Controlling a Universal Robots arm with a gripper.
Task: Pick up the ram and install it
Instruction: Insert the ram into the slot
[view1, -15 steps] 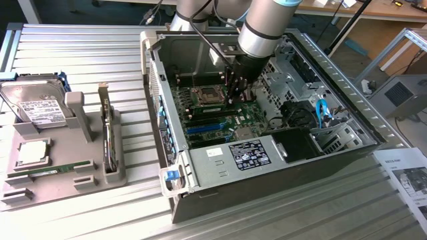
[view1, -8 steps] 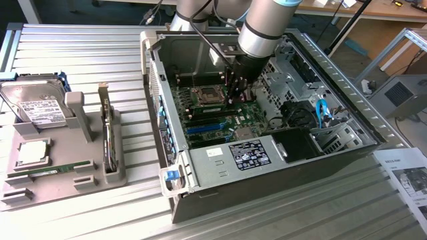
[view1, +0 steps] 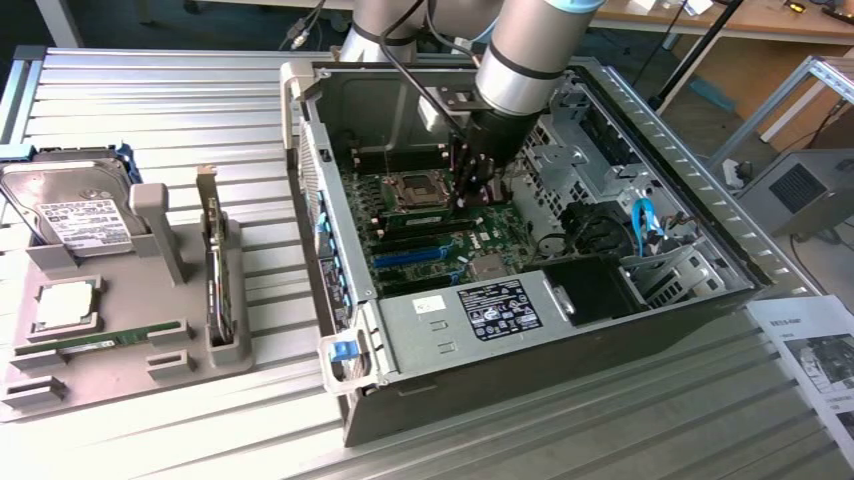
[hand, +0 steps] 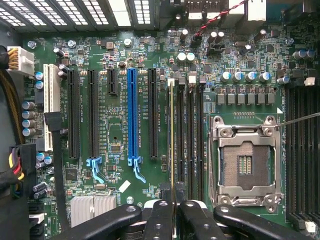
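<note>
The black gripper (hand: 173, 212) squeezes the thin green ram stick (hand: 172, 140) beside the shiny square metal socket (hand: 245, 165). If the stick leans, it may miss the long black slot (hand: 180, 150).

Case (view1: 387, 105) matt metal; motherboard (hand: 112, 115) glossy green; table (view1: 174, 110) ribbed metal; hand (hand: 173, 206) matt black.

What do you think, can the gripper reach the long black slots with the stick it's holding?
Probably yes. The gripper is inside the open case, shut on the ram, which hangs edge-on just over the slots. Nothing seems to lie between them.
</note>
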